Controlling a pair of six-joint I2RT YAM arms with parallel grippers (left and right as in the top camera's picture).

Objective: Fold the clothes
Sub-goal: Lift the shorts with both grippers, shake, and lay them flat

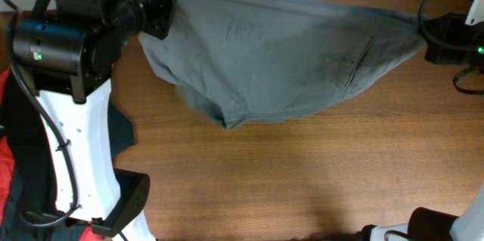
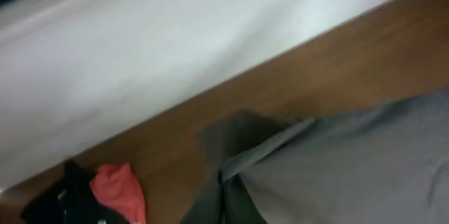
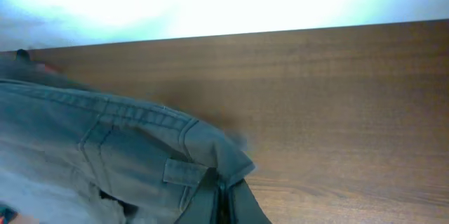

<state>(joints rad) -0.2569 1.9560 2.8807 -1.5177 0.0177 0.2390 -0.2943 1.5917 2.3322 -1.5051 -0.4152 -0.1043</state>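
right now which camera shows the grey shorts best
The overhead view: it shows the grey shorts whole, stretched across the far side of the table. The left wrist view catches only a blurred fold of grey cloth. The right wrist view shows just a close corner of the waistband with a belt loop.

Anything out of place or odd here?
Nothing damaged. The shorts hang stretched between the left gripper and right gripper, sagging lower toward the left. A red garment and black garment lie bunched at the left edge of the table.
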